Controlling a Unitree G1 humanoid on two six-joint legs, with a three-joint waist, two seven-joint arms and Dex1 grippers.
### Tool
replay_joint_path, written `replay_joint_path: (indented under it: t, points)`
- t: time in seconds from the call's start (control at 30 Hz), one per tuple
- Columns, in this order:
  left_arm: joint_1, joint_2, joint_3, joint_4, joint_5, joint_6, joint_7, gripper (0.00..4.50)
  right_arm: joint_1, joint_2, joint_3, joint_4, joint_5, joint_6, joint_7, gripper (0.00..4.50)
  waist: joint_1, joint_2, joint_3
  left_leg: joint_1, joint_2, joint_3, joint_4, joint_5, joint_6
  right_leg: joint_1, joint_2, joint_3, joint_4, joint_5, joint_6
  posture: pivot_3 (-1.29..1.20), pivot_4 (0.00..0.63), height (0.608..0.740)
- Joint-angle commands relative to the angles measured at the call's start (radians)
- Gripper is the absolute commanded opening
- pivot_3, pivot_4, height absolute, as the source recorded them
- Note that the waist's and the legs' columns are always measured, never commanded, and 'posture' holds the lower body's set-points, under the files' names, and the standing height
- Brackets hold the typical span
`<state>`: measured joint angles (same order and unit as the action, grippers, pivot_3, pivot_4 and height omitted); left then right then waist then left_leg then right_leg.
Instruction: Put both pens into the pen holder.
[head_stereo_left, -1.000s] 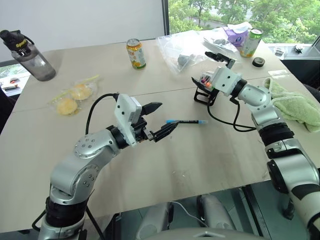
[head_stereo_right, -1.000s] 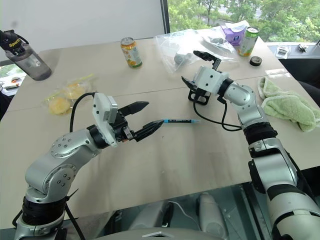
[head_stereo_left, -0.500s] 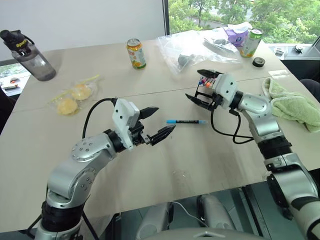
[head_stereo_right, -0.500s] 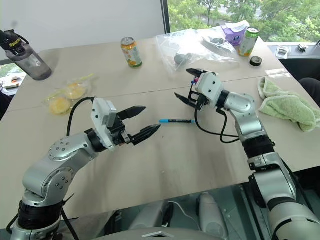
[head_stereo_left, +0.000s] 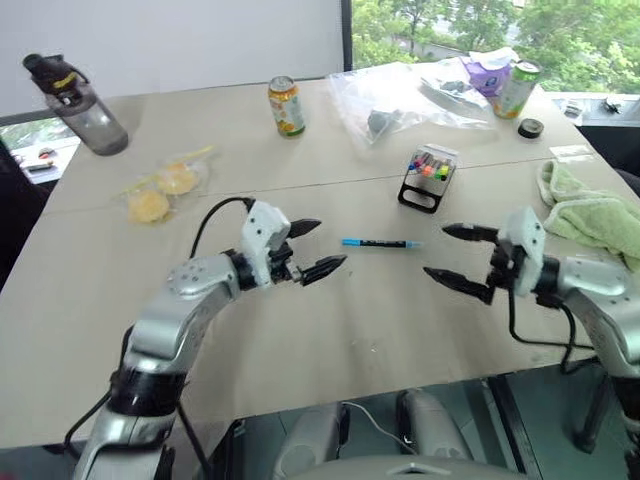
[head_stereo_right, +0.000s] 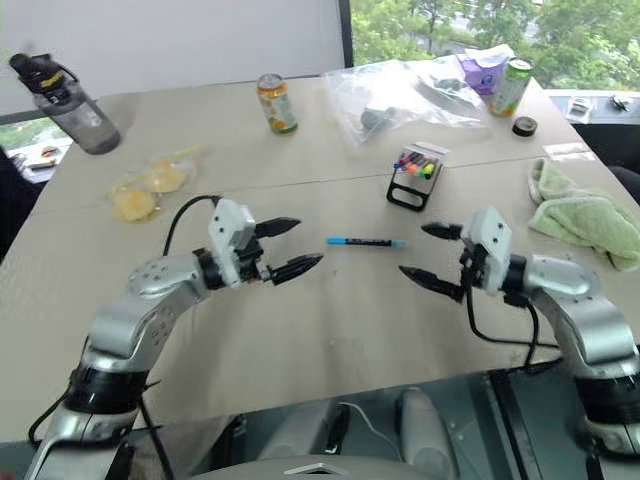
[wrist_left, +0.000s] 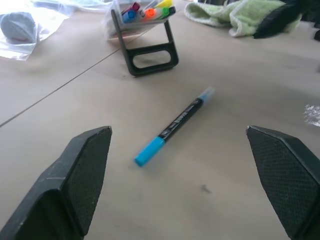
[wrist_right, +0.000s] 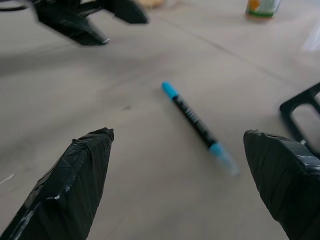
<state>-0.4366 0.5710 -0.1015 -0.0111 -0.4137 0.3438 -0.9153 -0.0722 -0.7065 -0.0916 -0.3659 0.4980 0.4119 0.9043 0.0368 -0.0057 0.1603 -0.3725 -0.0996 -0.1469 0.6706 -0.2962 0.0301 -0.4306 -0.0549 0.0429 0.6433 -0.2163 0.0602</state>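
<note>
The blue pen (head_stereo_left: 377, 243) lies on the table between two wide-open grippers — left gripper (head_stereo_left: 314, 249), right gripper (head_stereo_left: 456, 256) — next job, I think: grab it for the pen holder (head_stereo_left: 428, 176).

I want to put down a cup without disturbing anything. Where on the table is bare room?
The near table strip in front of the blue-capped dark pen is bare, as is the stretch between the yellow snack bag and the black wire pen holder. The far right corner around the clear plastic bag is crowded.
</note>
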Motion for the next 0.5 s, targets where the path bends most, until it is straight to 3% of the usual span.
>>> replay_joint_path:
  t: [0.03,0.27,0.5]
  points:
    - [-0.18,-0.044,-0.071,0.304,0.094,-0.176,-0.166,4.5,0.094,-0.017,-0.142,-0.119,0.045,0.043,-0.064,4.44,-0.001,0.0,0.0,0.0,0.0,0.001,0.001,0.0,0.0,0.0,0.0,0.002,0.0,0.0,0.0,0.0,0.15,0.739]
    - [-0.49,-0.163,-0.158,0.863,0.273,-0.457,-0.335,4.5,0.319,-0.016,-0.293,-0.231,0.082,0.039,-0.068,4.44,-0.013,-0.002,0.0,-0.004,-0.001,0.001,0.002,0.0,0.001,-0.002,0.0,0.001,-0.001,0.001,0.001,0.0,0.15,0.739]
    - [-0.614,-0.247,-0.193,1.141,0.416,-0.617,-0.354,4.5,0.362,0.012,-0.318,-0.28,0.095,0.042,-0.12,4.44,-0.032,-0.003,0.0,-0.006,-0.001,0.002,0.005,0.0,0.001,-0.004,0.001,0.003,0.002,0.001,0.002,0.0,0.15,0.739]
